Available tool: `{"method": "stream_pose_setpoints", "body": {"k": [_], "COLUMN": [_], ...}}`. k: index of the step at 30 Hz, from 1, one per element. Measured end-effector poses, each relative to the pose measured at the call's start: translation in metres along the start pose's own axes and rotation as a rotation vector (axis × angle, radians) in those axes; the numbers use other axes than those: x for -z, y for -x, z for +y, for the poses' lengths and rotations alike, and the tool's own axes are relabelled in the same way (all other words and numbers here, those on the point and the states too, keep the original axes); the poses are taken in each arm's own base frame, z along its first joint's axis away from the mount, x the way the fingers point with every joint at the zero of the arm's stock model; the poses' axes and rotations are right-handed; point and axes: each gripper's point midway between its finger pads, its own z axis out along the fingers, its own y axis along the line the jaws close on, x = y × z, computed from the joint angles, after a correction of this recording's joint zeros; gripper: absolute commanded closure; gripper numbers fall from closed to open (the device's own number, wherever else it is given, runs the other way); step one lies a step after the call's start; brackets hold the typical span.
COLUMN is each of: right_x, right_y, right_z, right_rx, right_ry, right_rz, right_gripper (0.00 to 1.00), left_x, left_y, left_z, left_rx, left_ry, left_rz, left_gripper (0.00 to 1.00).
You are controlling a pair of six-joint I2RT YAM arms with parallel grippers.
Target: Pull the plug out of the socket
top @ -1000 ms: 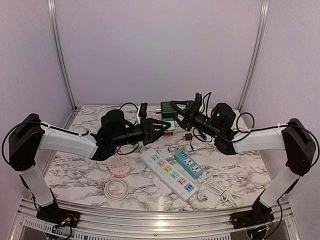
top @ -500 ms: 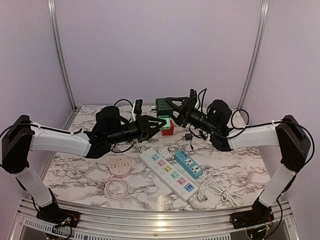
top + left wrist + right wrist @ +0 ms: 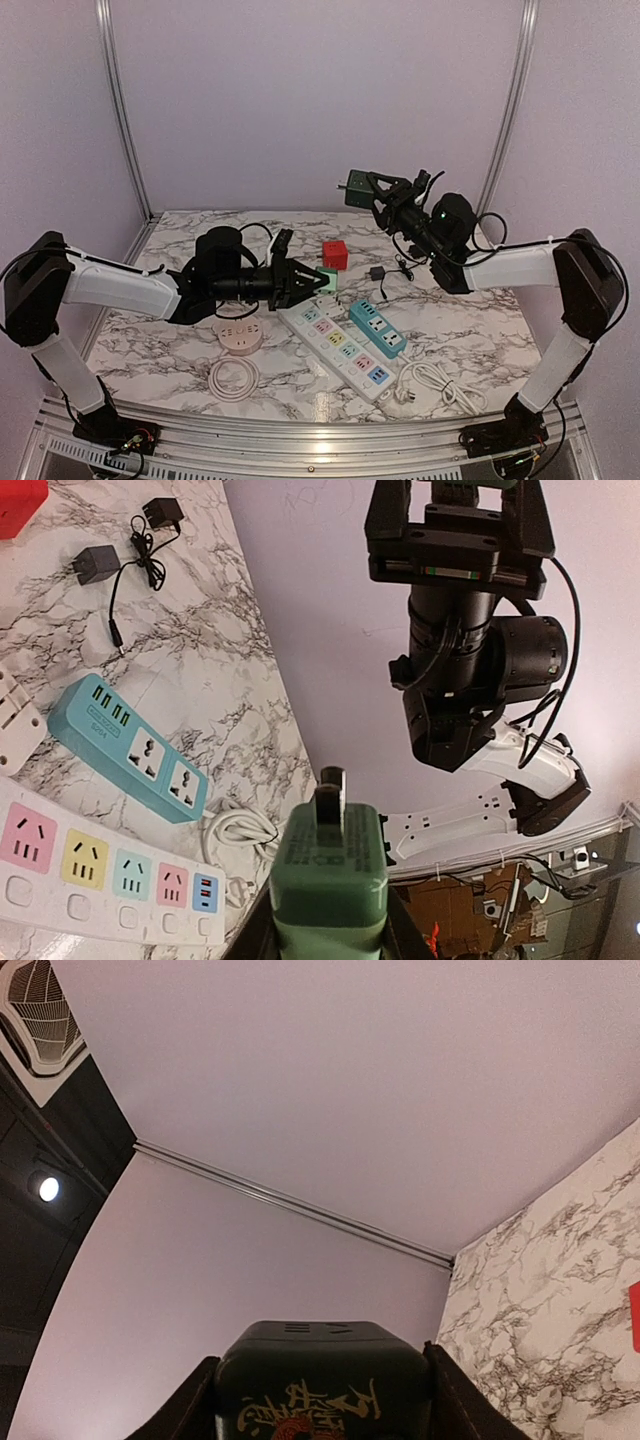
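Top view: left claw [image 3: 311, 281] is clamped on the light green plug [image 3: 322, 279], well above the tabletop [image 3: 150, 345] near the far end of the white power strip [image 3: 335, 345]. Right claw [image 3: 370, 190] grips the dark green socket cube [image 3: 353, 186], raised well above the tabletop. Plug and socket cube are well apart, with the red cube [image 3: 335, 254] on the tabletop roughly between them.

Left wrist only: plug's prong [image 3: 330, 788] is bare and points toward the right arm [image 3: 470, 630]. Fine print on the plug's side is unreadable. Teal power strip [image 3: 122, 745] has tiny text by its USB ports, also unreadable.

Right wrist only: gold script and a red mark on the socket cube's face, cut off by the frame edge, can't read.
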Motion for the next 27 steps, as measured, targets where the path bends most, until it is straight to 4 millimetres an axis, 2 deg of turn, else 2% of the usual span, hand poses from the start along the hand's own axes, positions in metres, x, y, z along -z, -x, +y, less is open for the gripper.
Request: {"method": "stream_pose_setpoints", "body": {"k": [5,8,12,17,19,21,22,27], "right_x": [0.000,0.003,0.022,0.070,0.095,0.114,0.124,0.165], "right_y": [-0.001,0.003,0.021,0.039,0.043,0.043,0.050,0.069], "right_z": [-0.011,-0.024,-0.049,-0.090,-0.106,-0.114,-0.118,-0.123], "right_rx": [0.008,0.012,0.016,0.014,0.010,0.012,0.016,0.037], "right_ry": [-0.047,-0.089,-0.159,-0.290,-0.349,-0.386,-0.406,-0.452], "right_rz": [0.002,0.016,0.013,-0.007,-0.013,-0.012,-0.026,-0.078], "right_gripper": [0.95,0.96,0.96,0.96,0.96,0.96,0.96,0.96], "left_x": [0.007,0.026,0.073,0.146,0.175,0.201,0.215,0.265], "left_y": [-0.001,0.015,0.047,0.074,0.077,0.075,0.073,0.058], "left_z": [0.027,0.036,0.049,0.079,0.096,0.114,0.124,0.158], "left_rx": [-0.001,-0.010,-0.035,-0.031,-0.009,0.020,0.039,0.112], "left_ry": [0.132,0.209,0.335,0.572,0.668,0.755,0.806,1.009], "left_rz": [-0.005,-0.061,-0.195,-0.358,-0.409,-0.448,-0.465,-0.508], "left_gripper": [1.00,1.00,1.00,0.99,0.99,0.98,0.99,0.98]}}
